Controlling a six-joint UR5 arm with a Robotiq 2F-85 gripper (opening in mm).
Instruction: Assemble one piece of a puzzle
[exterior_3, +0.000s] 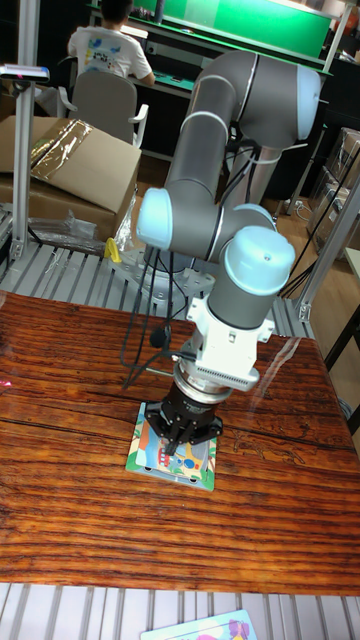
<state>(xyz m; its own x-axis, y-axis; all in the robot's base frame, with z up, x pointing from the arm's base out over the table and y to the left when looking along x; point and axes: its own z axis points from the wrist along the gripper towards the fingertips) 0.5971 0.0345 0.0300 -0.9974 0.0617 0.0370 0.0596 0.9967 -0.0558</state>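
A colourful square puzzle board (150, 447) lies on the wooden table (70, 500), with a picture in blues, oranges and greens. My gripper (180, 447) points straight down onto the board's middle, fingers touching or almost touching its surface. The black fingers stand close together. A separate puzzle piece between them cannot be made out; the gripper body hides that part of the board.
The arm's base stands behind the table on a metal frame (70, 280). A cardboard box (60, 175) sits at the back left. Another colourful sheet (205, 629) pokes in at the bottom edge. A person (105, 45) sits in the far background.
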